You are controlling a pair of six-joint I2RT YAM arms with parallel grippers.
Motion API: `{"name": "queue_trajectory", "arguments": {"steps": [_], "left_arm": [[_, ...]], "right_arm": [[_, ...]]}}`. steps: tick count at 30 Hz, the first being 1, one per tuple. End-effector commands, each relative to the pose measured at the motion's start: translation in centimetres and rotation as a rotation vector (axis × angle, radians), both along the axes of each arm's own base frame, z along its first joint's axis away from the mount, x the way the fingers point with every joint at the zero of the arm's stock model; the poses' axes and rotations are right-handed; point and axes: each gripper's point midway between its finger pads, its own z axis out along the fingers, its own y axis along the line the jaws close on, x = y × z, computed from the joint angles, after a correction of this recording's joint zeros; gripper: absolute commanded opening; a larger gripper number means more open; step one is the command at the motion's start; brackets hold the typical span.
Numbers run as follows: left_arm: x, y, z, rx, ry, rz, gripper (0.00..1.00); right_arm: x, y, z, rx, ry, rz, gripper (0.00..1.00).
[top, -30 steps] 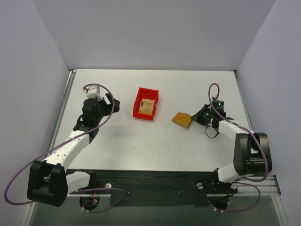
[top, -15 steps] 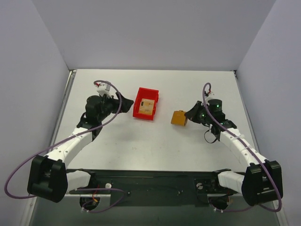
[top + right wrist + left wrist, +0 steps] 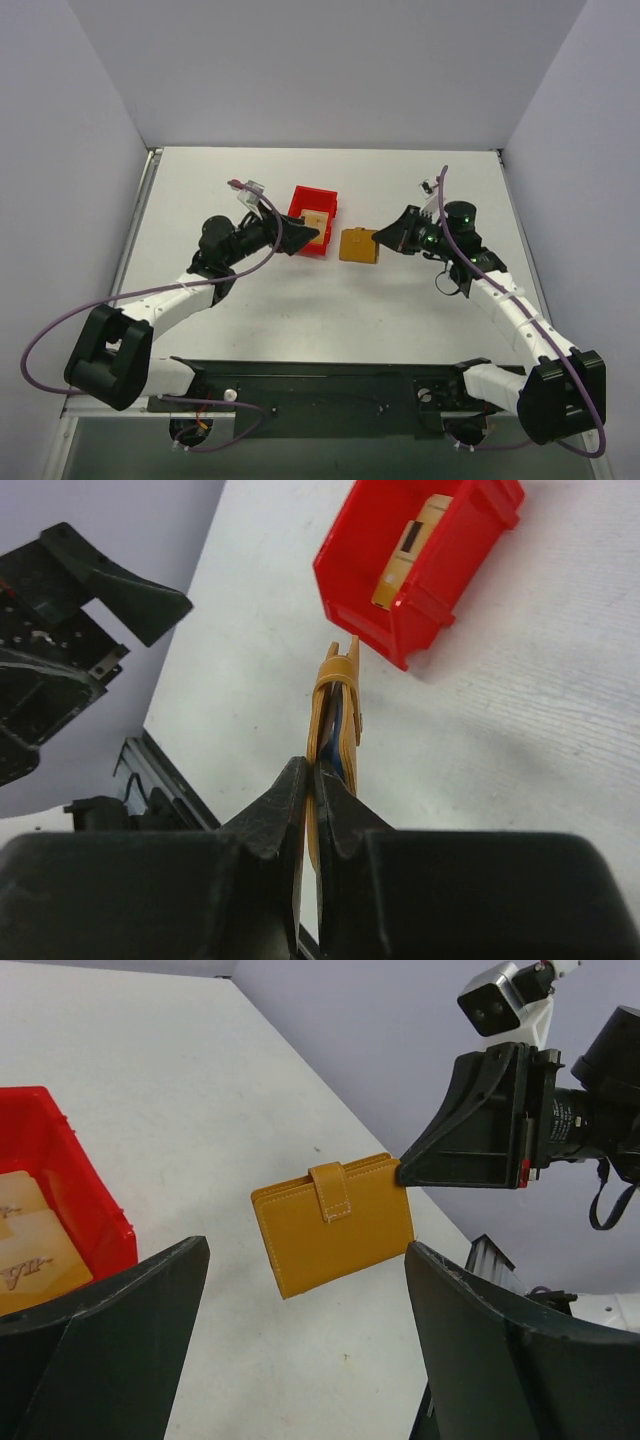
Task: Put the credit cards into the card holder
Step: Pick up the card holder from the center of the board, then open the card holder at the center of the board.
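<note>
The card holder (image 3: 359, 245), an orange-tan wallet with a small tab, hangs above the table right of the red bin. My right gripper (image 3: 381, 240) is shut on one leaf of it from the right. In the right wrist view the card holder (image 3: 335, 710) shows edge-on, slightly parted, with blue inside, and the right gripper (image 3: 311, 776) pinches its outer leaf. Tan credit cards (image 3: 315, 225) lie in the bin. My left gripper (image 3: 298, 238) stands open over the bin's front part. In the left wrist view the left gripper (image 3: 305, 1330) faces the card holder (image 3: 335, 1222), and the credit cards (image 3: 30, 1255) show at left.
The red bin (image 3: 312, 194) stands at the table's middle, between the two arms. Grey walls close in the table at the back and both sides. A black frame (image 3: 320, 385) runs along the near edge.
My right gripper has carried the card holder left and up off the table, turning it upright. My left arm has swung right, over the bin's front part.
</note>
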Motion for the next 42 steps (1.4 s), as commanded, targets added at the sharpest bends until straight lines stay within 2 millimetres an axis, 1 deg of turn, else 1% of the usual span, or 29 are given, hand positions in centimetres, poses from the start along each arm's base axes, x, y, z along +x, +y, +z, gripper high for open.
{"name": "queue_trajectory", "arguments": {"steps": [1, 7, 13, 16, 19, 23, 27, 30, 32, 34, 35, 37, 39, 42], "left_arm": [[-1.5, -1.3, 3.7, -0.095, -0.119, -0.091, 0.91], [-2.5, -1.9, 3.1, -0.098, -0.112, -0.128, 0.91], [-2.7, -1.6, 2.2, -0.109, -0.093, -0.112, 0.91], [-2.8, -1.6, 2.2, -0.125, -0.086, -0.112, 0.91], [-3.3, -1.8, 2.9, -0.169, -0.094, -0.138, 0.91], [-4.0, -2.1, 3.7, -0.238, -0.094, -0.174, 0.90], [-4.6, -2.7, 4.7, -0.304, -0.087, -0.221, 0.88], [-4.7, -3.4, 4.7, -0.318, -0.076, -0.242, 0.86], [-4.8, -3.8, 4.9, -0.332, -0.074, -0.253, 0.82], [-5.1, -4.1, 5.5, -0.350, -0.086, -0.267, 0.78], [-5.3, -4.4, 5.6, -0.353, -0.083, -0.276, 0.74], [-5.4, -4.9, 5.7, -0.355, -0.080, -0.288, 0.69], [-5.6, -5.2, 5.9, -0.361, -0.081, -0.296, 0.66], [-5.7, -5.2, 6.4, -0.379, -0.088, -0.296, 0.64]], "right_arm": [[-0.7, 2.2, 5.5, 0.141, -0.120, 0.131, 0.00], [-1.1, 2.9, 8.1, 0.242, -0.152, 0.169, 0.00], [-1.4, 2.9, 10.9, 0.354, -0.183, 0.185, 0.00], [-1.6, 2.8, 12.1, 0.404, -0.195, 0.194, 0.00], [-1.8, 2.6, 13.0, 0.446, -0.208, 0.202, 0.00], [-2.0, 2.7, 13.5, 0.470, -0.213, 0.216, 0.00], [-2.2, 2.7, 13.6, 0.477, -0.213, 0.220, 0.00], [-2.4, 2.7, 13.6, 0.477, -0.216, 0.226, 0.00], [-2.6, 2.8, 13.7, 0.476, -0.218, 0.231, 0.00], [-2.7, 2.8, 13.7, 0.474, -0.222, 0.235, 0.00], [-2.7, 2.7, 13.6, 0.474, -0.220, 0.234, 0.00], [-2.7, 2.7, 13.6, 0.471, -0.221, 0.234, 0.00], [-2.7, 2.8, 13.4, 0.469, -0.215, 0.239, 0.00], [-2.8, 2.9, 13.1, 0.466, -0.207, 0.246, 0.00]]}}
